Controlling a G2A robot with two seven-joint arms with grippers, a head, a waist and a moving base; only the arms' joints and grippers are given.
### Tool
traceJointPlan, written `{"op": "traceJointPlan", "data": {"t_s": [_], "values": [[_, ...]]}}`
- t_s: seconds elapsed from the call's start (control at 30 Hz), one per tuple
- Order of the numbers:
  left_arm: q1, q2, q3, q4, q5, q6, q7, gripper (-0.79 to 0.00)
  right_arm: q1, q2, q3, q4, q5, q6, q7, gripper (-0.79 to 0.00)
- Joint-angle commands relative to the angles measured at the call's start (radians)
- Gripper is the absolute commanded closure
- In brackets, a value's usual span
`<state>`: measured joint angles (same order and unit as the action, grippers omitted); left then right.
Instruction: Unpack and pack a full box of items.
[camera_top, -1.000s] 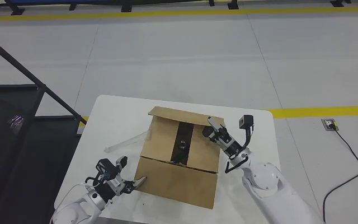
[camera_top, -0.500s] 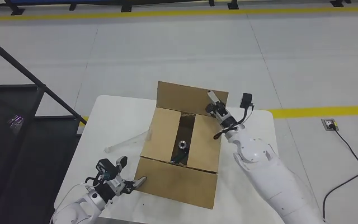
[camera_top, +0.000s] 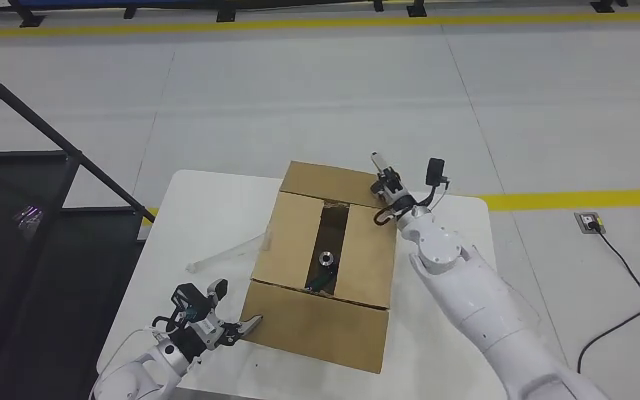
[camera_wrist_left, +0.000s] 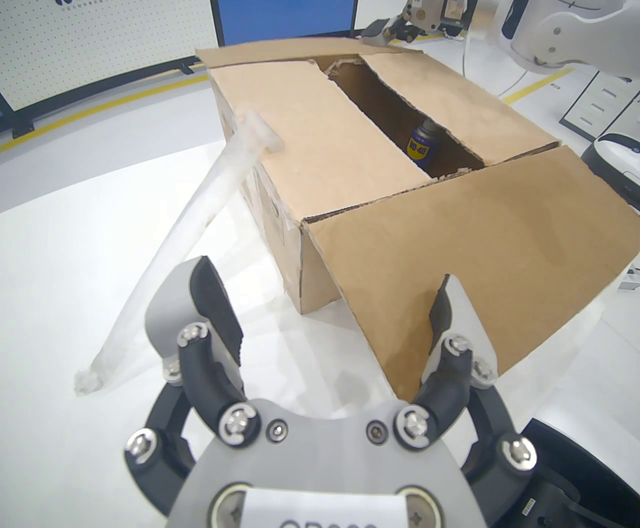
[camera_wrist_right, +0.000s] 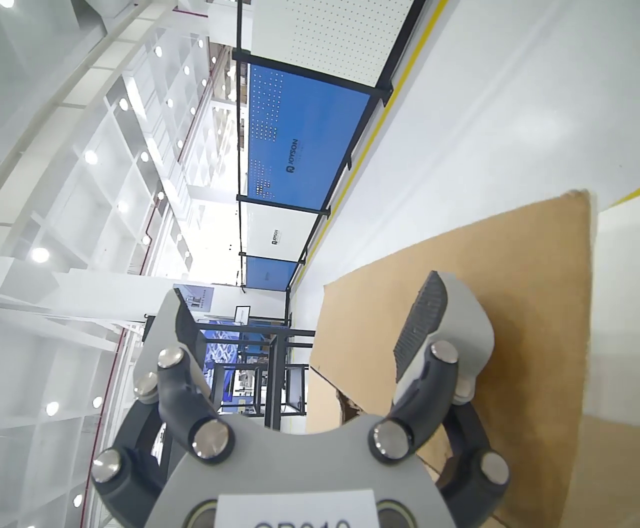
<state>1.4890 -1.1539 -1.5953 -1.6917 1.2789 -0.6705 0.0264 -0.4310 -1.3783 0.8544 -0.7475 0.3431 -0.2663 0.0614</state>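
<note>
Left pincer (camera_wrist_left: 325, 280) gapes empty just before the box (camera_top: 290, 245), at its near flap. Right pincer (camera_wrist_right: 306, 290), also spread, is at the far flap. The box sits mid-counter (camera_top: 200, 215), a can (camera_wrist_left: 424, 145) inside and a clear strip (camera_wrist_left: 200, 215) leaning on its side.

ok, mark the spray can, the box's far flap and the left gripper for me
spray can (camera_wrist_left: 423, 146), left wrist view, blue body below its dark top.
far flap (camera_top: 325, 182), top view, middle of its cardboard face.
left gripper (camera_wrist_left: 325, 277), left wrist view, midway between its open fingertips.
</note>
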Motion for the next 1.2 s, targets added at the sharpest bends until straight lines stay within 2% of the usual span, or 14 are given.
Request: {"op": "traceJointPlan", "data": {"t_s": [0.0,0.13,0.23,0.37,0.47,0.63,0.77,0.93,1.03,1.17], "values": [[0.0,0.0,0.0,0.0,0.0,0.0,0.0,-0.785,0.01,-0.009,-0.001,0.034,0.008,-0.005,0.013,-0.785],[0.01,0.001,0.009,-0.008,0.006,0.01,0.011,-0.785,0.025,-0.024,0.005,0.082,0.021,-0.031,0.029,-0.785],[0.015,0.002,0.008,-0.009,0.005,0.021,0.031,-0.785,0.017,-0.03,0.013,0.079,0.027,-0.089,0.055,-0.785],[0.033,0.004,-0.018,-0.023,-0.019,0.046,0.071,-0.785,-0.015,-0.025,0.035,0.018,0.055,-0.176,0.205,-0.785],[0.05,0.005,-0.049,-0.035,-0.055,0.062,0.103,-0.785,-0.05,-0.014,0.048,-0.063,0.058,-0.177,0.328,-0.785],[0.078,0.008,-0.098,-0.047,-0.114,0.075,0.141,-0.785,-0.111,0.009,0.057,-0.22,-0.006,-0.057,0.482,-0.785],[0.09,0.009,-0.12,-0.048,-0.141,0.078,0.153,-0.785,-0.15,0.022,0.054,-0.335,-0.089,0.09,0.513,-0.785],[0.1,0.011,-0.132,-0.051,-0.154,0.076,0.165,-0.785,-0.16,0.022,0.036,-0.389,-0.16,0.276,0.513,-0.785],[0.103,0.011,-0.134,-0.05,-0.157,0.074,0.168,-0.785,-0.151,0.015,0.025,-0.38,-0.157,0.32,0.519,-0.785],[0.102,0.013,-0.134,-0.045,-0.157,0.07,0.166,-0.785,-0.135,0.0,0.015,-0.337,-0.105,0.308,0.551,-0.785]]}}
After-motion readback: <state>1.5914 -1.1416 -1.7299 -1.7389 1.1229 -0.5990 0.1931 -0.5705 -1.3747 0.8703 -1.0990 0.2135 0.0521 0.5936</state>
